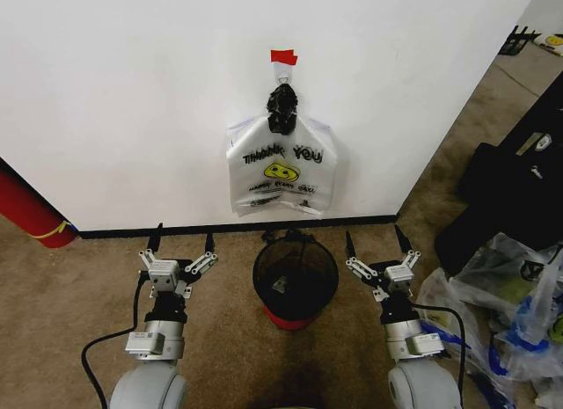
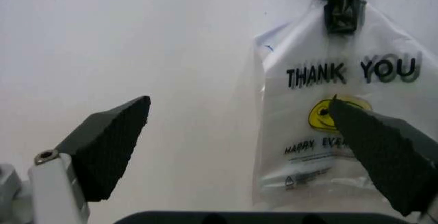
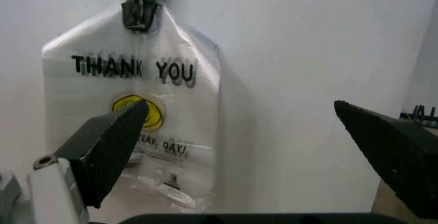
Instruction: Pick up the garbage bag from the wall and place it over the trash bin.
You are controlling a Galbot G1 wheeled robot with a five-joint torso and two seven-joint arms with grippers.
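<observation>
Overhead, the bag hangs flat on the wall, long axis vertical, handles up, above the bin, flanked by left gripper and right gripper, both spread wide, empty.

White wall fills the upper frame, matte, evenly lit, no windows. Black baseboard runs along its foot. Wall ends at a corner around 3 o'clock, floor continues past it toward 1 o'clock. Floor is tan-brown carpet, worn-looking. Red cylinder with a yellow band leans in at 9 o'clock against the wall. Black bags or cases at 3 o'clock; clear plastic bags with green and blue contents at 4 o'clock.
</observation>
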